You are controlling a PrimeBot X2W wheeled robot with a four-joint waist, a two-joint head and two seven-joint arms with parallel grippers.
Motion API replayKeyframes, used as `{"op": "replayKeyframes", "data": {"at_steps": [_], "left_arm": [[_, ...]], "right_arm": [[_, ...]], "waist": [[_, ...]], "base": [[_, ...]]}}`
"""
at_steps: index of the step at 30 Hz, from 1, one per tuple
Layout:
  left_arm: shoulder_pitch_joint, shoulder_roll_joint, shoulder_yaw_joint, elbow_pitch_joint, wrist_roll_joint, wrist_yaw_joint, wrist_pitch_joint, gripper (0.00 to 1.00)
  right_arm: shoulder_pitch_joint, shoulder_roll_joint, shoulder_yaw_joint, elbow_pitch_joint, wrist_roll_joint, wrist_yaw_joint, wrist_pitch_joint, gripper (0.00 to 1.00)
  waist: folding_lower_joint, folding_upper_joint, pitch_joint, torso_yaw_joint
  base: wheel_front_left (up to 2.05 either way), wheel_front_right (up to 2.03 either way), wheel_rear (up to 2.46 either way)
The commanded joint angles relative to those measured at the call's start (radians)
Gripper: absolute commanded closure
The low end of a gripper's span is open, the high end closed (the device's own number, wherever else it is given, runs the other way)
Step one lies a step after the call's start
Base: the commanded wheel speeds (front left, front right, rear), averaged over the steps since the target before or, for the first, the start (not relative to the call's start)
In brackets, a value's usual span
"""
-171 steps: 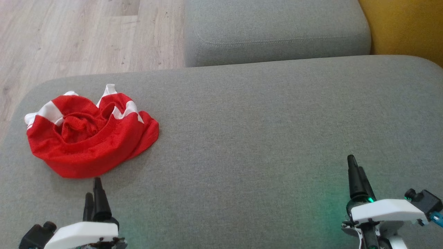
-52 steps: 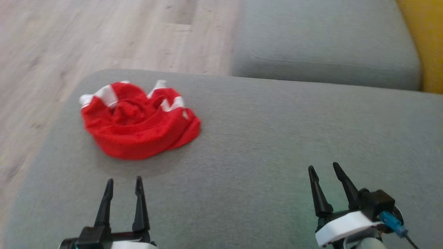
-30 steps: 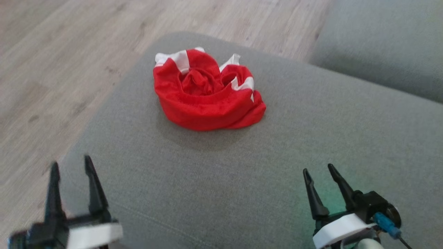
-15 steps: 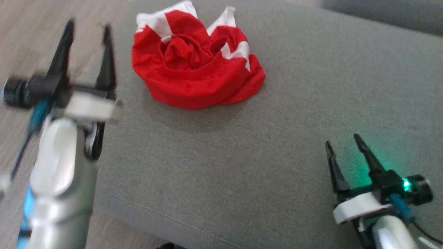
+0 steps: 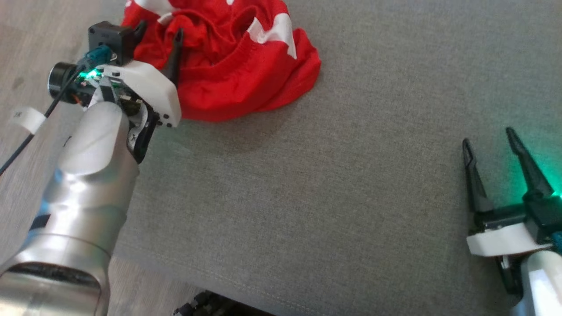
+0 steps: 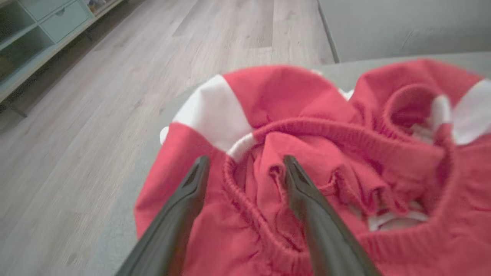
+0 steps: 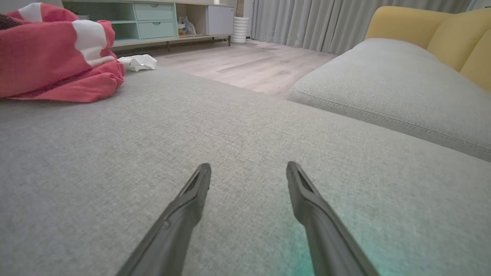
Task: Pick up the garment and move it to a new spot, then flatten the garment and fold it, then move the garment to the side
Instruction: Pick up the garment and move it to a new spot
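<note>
**Item: garment** (image 5: pixel 246 74). Red with white panels, crumpled into a loose mound. It lies at the far-left corner of the grey sofa cushion (image 5: pixel 307 197), close to the left edge. The heap is bunched, so no clear long axis can be told. A ribbed hem (image 6: pixel 326 130) loops across its top.

**Item: left pincer** (image 5: pixel 159 30). Released, jaws wide, holding nothing. It sits directly over the near-left part of the mound, fingers pointing away from the robot. In the left wrist view a raised fold of the hem lies between the two fingers. Whether the tips touch the cloth cannot be told. It is much the nearer arm. Judged: a short drop and a clench would catch that fold.

**Item: right pincer** (image 5: pixel 488 137). Released and empty. It is over bare cushion near the near-right edge, well apart from the garment, which lies to its far left.

**Surroundings:**
- Wooden floor (image 6: pixel 96 115) lies just beyond the cushion's left edge.
- A second cushion (image 7: pixel 383 76) sits past the far edge, apart.
- A white part of the garment lies on the cushion.

**Obstructions:** nothing stands between the left pincer and the cloth. Judged risk: the grip takes a single layer and the rest trails.
</note>
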Motion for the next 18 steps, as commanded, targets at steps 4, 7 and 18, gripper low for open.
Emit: {"op": "replayKeyframes", "data": {"at_steps": [4, 7, 18], "left_arm": [[-0.078, 0.039, 0.001, 0.099, 0.016, 0.002, -0.022, 0.0], [-0.112, 0.024, -0.019, 0.179, 0.006, 0.002, -0.06, 0.63], [-0.234, 0.092, -0.051, 0.208, -0.003, 0.002, -0.247, 1.0]], "right_arm": [[-0.037, -0.011, 0.013, -0.026, 0.002, -0.001, -0.005, 0.0], [-0.047, 0.001, 0.023, -0.031, 0.002, -0.001, -0.005, 0.0], [-0.085, 0.048, 0.029, -0.002, 0.023, -0.001, -0.005, 0.0]], "waist": [[0.0, 0.0, 0.05, -0.013], [0.0, 0.0, 0.065, -0.021], [0.0, 0.0, -0.013, -0.07]], "base": [[0.0, 0.0, 0.0], [0.0, 0.0, 0.0], [0.0, 0.0, 0.0]]}}
